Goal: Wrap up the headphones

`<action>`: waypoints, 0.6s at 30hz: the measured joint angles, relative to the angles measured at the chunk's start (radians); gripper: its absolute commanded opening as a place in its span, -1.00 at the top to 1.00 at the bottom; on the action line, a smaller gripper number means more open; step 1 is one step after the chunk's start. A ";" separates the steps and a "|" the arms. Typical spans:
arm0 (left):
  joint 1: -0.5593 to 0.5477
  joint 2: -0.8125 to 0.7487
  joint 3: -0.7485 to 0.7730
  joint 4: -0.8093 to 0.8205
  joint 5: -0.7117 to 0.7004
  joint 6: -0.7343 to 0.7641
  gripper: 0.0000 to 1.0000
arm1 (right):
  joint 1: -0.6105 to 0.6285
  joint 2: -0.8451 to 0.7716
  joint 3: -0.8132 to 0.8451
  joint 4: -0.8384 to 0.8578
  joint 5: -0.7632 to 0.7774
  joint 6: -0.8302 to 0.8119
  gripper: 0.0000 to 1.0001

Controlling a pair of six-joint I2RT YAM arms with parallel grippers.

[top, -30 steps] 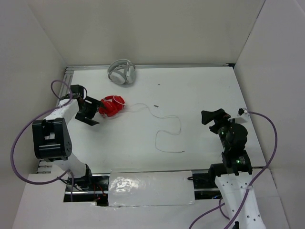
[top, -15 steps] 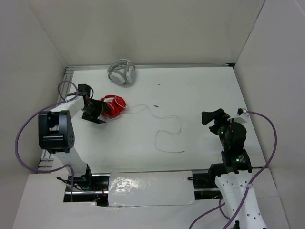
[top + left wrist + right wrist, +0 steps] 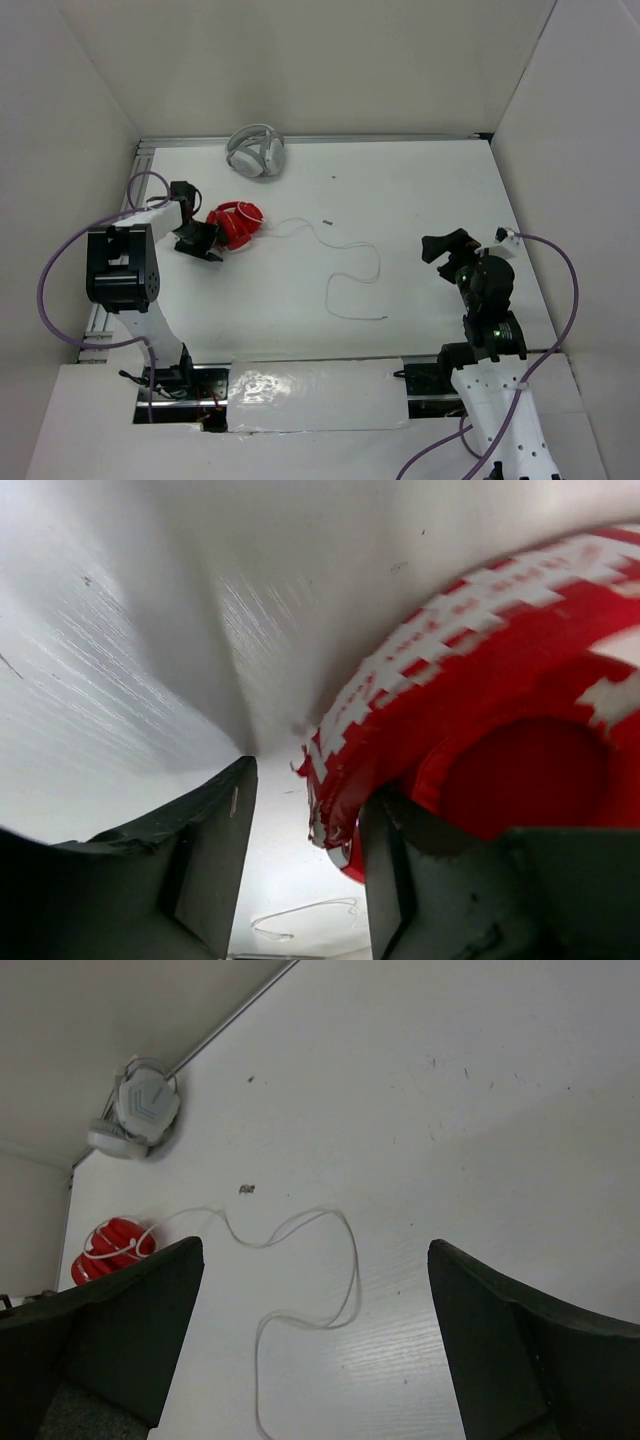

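The red headphones lie at the table's left, folded into a heap. Their thin white cable trails right in loose loops to the middle. My left gripper sits at their left side. In the left wrist view the red headphones fill the right. Their frayed edge reaches between my fingers, against the right finger and apart from the left one. The left gripper is partly open. My right gripper hovers wide open at the right, empty, looking at the cable and the headphones.
White-grey headphones rest against the back wall, also seen in the right wrist view. A small dark speck lies near the cable. White walls enclose the table on the left, back and right.
My left gripper has pushed right against the red headphones and its jaws have narrowed around their edge. The left arm has moved down. The right arm stays still.
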 measured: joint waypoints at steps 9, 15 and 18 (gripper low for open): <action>-0.002 0.034 0.044 -0.006 -0.018 0.008 0.66 | 0.000 -0.016 0.000 -0.020 -0.002 -0.009 -0.99; -0.002 0.016 0.043 -0.002 -0.037 0.082 1.00 | 0.000 -0.027 0.000 -0.021 -0.066 -0.033 -0.99; -0.008 -0.035 0.042 0.020 -0.045 0.168 1.00 | 0.031 -0.035 0.000 -0.020 -0.092 -0.057 -0.99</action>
